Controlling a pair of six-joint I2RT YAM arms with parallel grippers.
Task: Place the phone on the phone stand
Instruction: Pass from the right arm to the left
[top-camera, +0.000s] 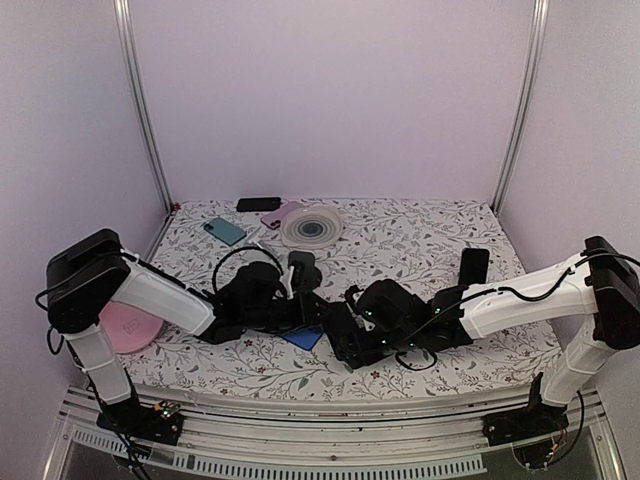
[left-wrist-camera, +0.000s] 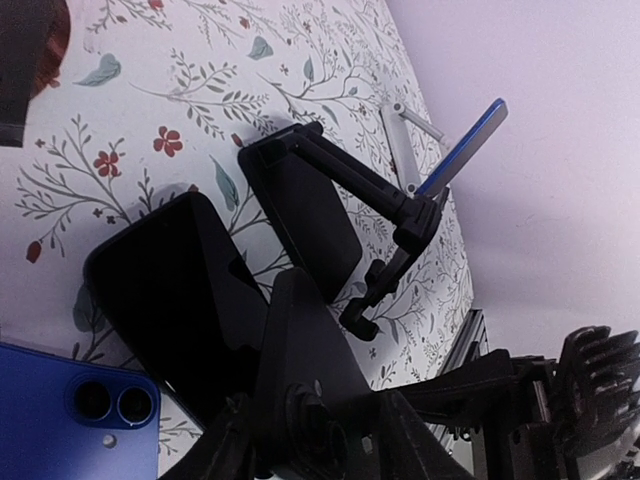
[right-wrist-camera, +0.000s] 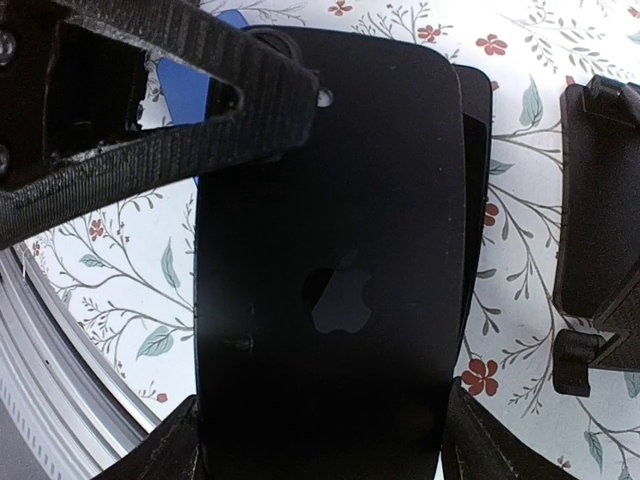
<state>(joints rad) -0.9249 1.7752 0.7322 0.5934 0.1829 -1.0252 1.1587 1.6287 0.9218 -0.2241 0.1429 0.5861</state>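
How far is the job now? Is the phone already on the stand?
Not yet. Done: the right end effector grips the black phone by its long edges. In hand: the phone is beside the phone stand, not on it. Left: seating it on the stand, which holds nothing.

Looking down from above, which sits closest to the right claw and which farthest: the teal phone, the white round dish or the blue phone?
1. The blue phone, right beside the right gripper, near the front.
2. The white round dish, toward the back, middle.
3. The teal phone, back left.
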